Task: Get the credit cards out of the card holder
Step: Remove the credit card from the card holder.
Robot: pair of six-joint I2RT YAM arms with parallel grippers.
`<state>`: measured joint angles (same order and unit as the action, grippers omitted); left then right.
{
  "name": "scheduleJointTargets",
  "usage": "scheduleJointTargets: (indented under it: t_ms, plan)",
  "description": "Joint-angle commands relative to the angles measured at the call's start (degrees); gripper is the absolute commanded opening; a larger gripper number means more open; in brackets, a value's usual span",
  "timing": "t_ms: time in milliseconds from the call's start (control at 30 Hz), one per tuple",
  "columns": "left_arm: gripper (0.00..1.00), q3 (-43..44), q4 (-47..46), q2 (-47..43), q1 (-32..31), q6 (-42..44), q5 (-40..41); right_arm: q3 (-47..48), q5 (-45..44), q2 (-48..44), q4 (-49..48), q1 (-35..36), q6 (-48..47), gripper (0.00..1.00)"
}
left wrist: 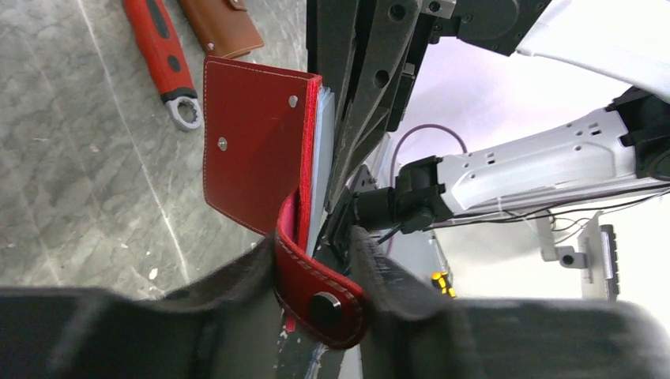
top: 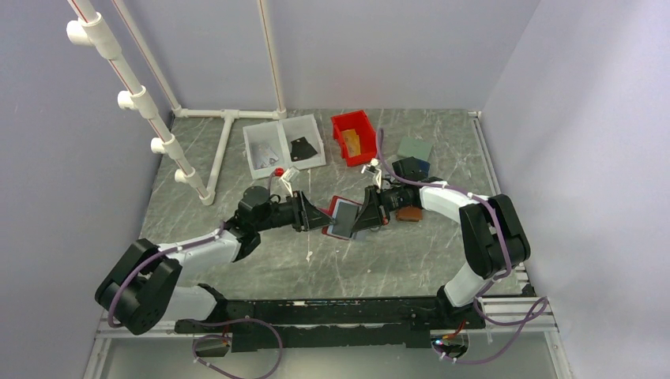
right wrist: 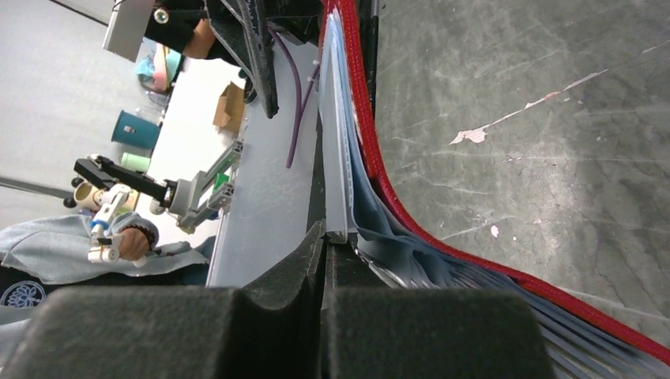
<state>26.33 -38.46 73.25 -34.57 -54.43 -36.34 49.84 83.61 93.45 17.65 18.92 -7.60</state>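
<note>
Here, the floppy card holder [left wrist: 253, 158] is clamped by its strap in the left pincer [left wrist: 316, 262], a likely slick card [right wrist: 336, 158] edgewise in the right pincer [right wrist: 324, 241].

A robotics lab: grey partition walls [top: 395, 55], PVC pipe frame [top: 229, 114].

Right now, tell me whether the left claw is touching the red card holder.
Touching. The left wrist view shows the red strap tab of the card holder pinched in the left claw, pressed against both pads.
</note>
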Motion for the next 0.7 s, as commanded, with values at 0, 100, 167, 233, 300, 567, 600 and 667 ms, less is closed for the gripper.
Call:
scheduleJointTargets:
  t_ms: [0,100,167,233,300,567,600,667]
  plan:
    - [0.33,1.77,-6.99,1.36,0.2,-1.41,-3.12,2.36,2.96,-0.2,-0.34,0.32,-2.16,0.0]
    - [0.11,1.62,-8.83,2.55,0.2,-2.12,-3.9,2.37,2.88,-0.12,-0.25,0.28,-2.24,0.0]
    - [0.0,1.5,-10.27,3.33,0.2,-2.67,-4.46,2.36,2.8,-0.11,-0.2,0.33,-2.31,0.0]
    - [0.0,1.05,-11.86,3.83,0.21,-3.32,-4.58,2.45,2.75,-0.07,-0.03,0.33,-2.42,0.0]
    - [0.0,0.04,-14.16,3.91,0.27,-4.28,-3.8,2.58,2.57,-0.02,0.21,0.31,-2.68,0.0]
    - [0.0,-5.98,-24.45,2.29,4.53,-10.58,-3.14,3.34,1.53,0.88,2.68,0.31,-4.84,0.0]
    - [0.0,-6.44,-25.86,2.45,4.95,-11.48,-3.2,3.45,1.36,1.06,3.18,0.33,-5.25,0.0]
    - [0.0,-7.11,-28.41,3.12,5.35,-12.86,-3.54,3.8,1.12,1.32,3.96,0.33,-5.93,0.0]
